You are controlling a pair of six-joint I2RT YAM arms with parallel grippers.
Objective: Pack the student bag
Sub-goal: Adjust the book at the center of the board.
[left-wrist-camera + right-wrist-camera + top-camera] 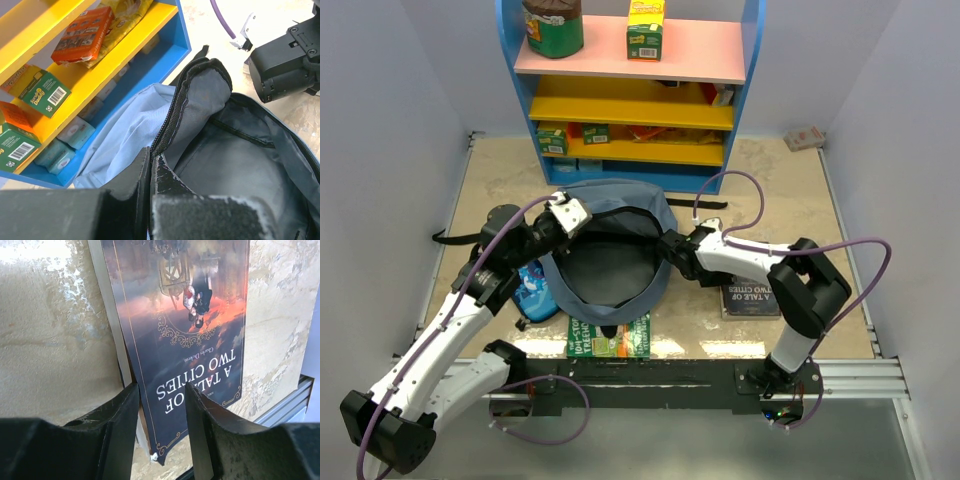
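Note:
The student bag point(610, 215) lies mid-table, grey-blue, its mouth gaping on dark lining point(235, 165). My left gripper point(151, 154) is shut on the bag's zip rim point(175, 112) and holds that edge up; in the top view the left gripper point(568, 215) is at the bag's far left rim. My right gripper point(161, 390) is open, its jaws well apart above the dark book "A Tale of Two Cities" point(185, 315), whose corner shows in the gap. That book point(752, 298) lies flat right of the bag, partly under the right arm.
A green book point(610, 337) lies in front of the bag, partly under it. A blue printed pencil case point(533, 290) sits by the bag's left side. The coloured shelf unit point(630, 150) stands close behind. A small box point(805, 138) lies at the back right.

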